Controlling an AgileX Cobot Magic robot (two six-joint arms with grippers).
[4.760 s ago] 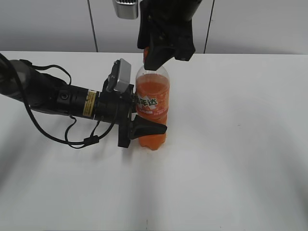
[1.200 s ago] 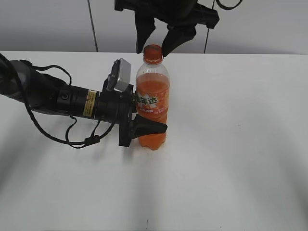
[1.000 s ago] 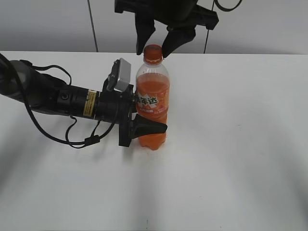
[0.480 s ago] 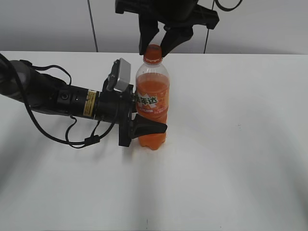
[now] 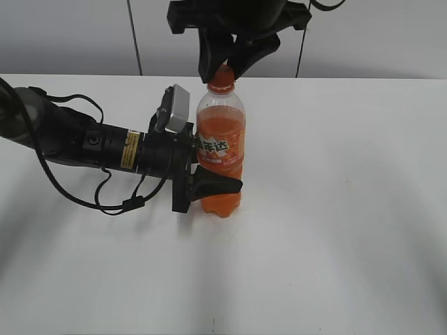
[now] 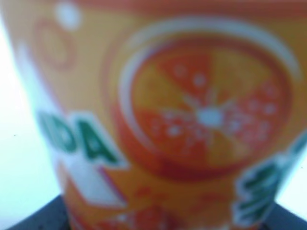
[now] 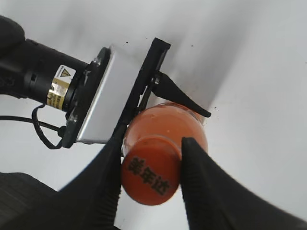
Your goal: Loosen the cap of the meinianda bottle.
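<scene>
Standing upright on the bench (image 5: 335, 230), your meinianda bottle (image 5: 221, 150) is clamped at its label by the left claw (image 5: 209, 185), while the right claw (image 7: 151, 175), straight above along the bottle's long axis, has its fingers pressed on both sides of the cap (image 7: 151, 176).

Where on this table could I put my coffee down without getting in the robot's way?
The right half of the table, right of the bottle, lies bare, as does the front strip below the left arm. It is crowded around the bottle: the left gripper clamps its body and the right gripper pinches the cap.
</scene>
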